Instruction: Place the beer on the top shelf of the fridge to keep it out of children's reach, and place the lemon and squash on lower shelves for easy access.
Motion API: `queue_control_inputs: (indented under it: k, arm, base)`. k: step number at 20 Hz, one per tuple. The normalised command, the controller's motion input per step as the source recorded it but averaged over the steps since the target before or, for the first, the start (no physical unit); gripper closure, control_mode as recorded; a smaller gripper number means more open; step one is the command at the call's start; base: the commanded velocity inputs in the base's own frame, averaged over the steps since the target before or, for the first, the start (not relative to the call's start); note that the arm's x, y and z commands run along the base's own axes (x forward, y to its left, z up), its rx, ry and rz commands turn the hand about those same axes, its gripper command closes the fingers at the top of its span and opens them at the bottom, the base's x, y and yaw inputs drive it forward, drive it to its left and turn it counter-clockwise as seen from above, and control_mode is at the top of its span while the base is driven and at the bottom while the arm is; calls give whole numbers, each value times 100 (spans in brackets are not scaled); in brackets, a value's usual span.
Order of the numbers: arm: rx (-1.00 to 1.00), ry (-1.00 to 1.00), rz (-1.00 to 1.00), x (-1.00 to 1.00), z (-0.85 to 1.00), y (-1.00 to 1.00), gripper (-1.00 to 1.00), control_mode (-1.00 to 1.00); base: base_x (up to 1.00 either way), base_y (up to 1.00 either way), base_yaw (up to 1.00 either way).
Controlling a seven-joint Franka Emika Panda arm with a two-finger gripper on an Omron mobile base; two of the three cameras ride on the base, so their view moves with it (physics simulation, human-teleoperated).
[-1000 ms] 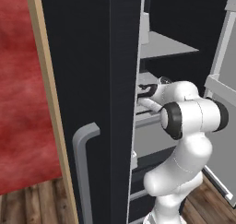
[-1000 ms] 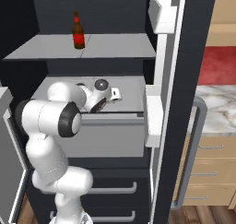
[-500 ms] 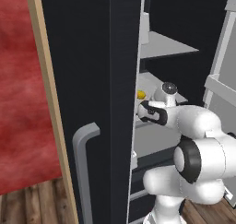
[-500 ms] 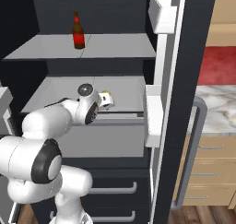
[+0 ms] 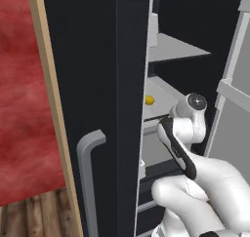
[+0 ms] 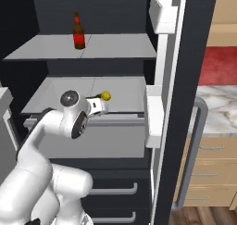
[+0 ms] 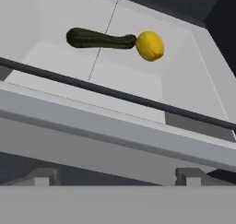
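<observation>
My gripper hangs empty at the front rail of a lower shelf, its jaws spread wide. Ahead of it, farther back on that shelf, the lemon lies touching one end of the squash, both well clear of my fingers. The beer stands upright on the top shelf of the fridge, above my hand.

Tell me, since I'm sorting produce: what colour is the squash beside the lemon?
Dark green squash, clearest in the hand view.
</observation>
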Motion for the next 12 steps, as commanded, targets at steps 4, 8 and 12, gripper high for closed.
queue_control_inputs:
  k: [4,8,12]
  arm:
    - [0,-10,0,-97,71,0,-100,-100]
    - [0,-12,0,-74,89,0,-100,-100]
    - [0,-8,1,-70,79,0,-100,-100]
  base:
    - [0,0,0]
    - [0,0,0]
    - [0,0,0]
